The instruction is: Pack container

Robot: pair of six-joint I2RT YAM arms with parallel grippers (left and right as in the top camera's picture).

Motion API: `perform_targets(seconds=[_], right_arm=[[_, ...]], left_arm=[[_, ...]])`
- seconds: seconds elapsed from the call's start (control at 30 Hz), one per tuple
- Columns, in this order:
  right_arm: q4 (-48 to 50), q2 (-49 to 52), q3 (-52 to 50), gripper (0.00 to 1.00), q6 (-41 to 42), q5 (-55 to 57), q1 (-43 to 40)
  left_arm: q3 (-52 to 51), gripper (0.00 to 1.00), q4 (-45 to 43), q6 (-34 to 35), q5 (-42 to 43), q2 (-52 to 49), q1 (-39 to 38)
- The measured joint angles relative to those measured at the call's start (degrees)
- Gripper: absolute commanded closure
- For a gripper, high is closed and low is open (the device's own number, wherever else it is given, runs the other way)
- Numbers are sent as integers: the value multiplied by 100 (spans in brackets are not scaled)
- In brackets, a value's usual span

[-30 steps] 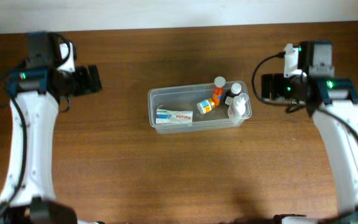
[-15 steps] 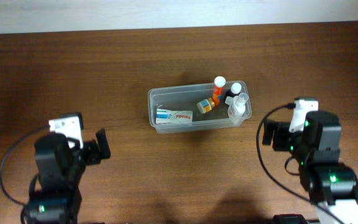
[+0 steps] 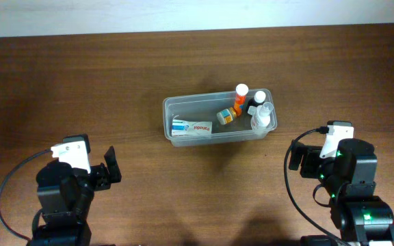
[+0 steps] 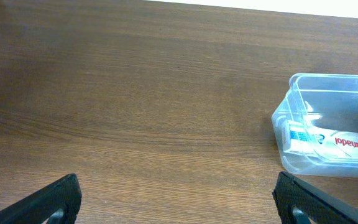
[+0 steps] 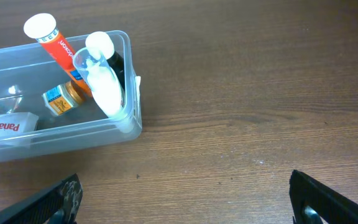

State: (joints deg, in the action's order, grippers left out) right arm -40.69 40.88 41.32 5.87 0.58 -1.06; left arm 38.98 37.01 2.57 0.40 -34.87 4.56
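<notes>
The clear plastic container [image 3: 183, 106] sits at the middle of the wooden table. Inside lie a white Panadol box [image 3: 191, 128], an orange tube with a white cap [image 3: 239, 99], a small amber bottle [image 3: 226, 115], a dark bottle with a white cap [image 3: 257, 100] and a clear white bottle [image 3: 263, 117]. The container also shows in the left wrist view [image 4: 303, 84] and the right wrist view [image 5: 129, 118]. My left gripper [image 3: 111, 165] is open and empty, near the front left. My right gripper [image 3: 296, 156] is open and empty, near the front right. Both are well apart from the container.
Bare wooden tabletop [image 3: 115, 75] surrounds the container on all sides. A pale wall edge [image 3: 197, 14] runs along the table's far side.
Both arms have drawn back from beside the container toward the table's front edge. The container and its contents have not moved.
</notes>
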Motion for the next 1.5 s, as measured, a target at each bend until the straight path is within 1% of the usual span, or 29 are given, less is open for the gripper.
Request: perform_targets(seconds=[0.27, 0.53, 0.7, 0.77, 0.9, 1.0, 1.23, 1.4, 1.5], right_arm=[[2, 197, 0, 2, 13, 0, 0], [-70, 686, 0, 2, 17, 2, 0], [-118, 651, -44, 2, 15, 31, 0], [15, 450, -120, 2, 15, 39, 0], [474, -297, -562, 2, 11, 48, 0], [933, -1062, -1196, 2, 15, 44, 0], [1823, -2435, -2428, 2, -4, -173, 0], [2391, -3021, -2747, 2, -61, -280, 0], [2583, -3353, -2817, 2, -238, -326, 9]], left_arm=[[0, 1, 2, 2, 0, 0, 0], [0, 0, 2, 2, 0, 0, 0], [0, 1, 4, 2, 0, 0, 0], [0, 1, 4, 2, 0, 0, 0], [0, 1, 4, 2, 0, 0, 0], [0, 1, 7, 2, 0, 0, 0], [0, 0, 20, 2, 0, 0, 0], [0, 1, 20, 2, 0, 0, 0], [0, 1, 20, 2, 0, 0, 0]])
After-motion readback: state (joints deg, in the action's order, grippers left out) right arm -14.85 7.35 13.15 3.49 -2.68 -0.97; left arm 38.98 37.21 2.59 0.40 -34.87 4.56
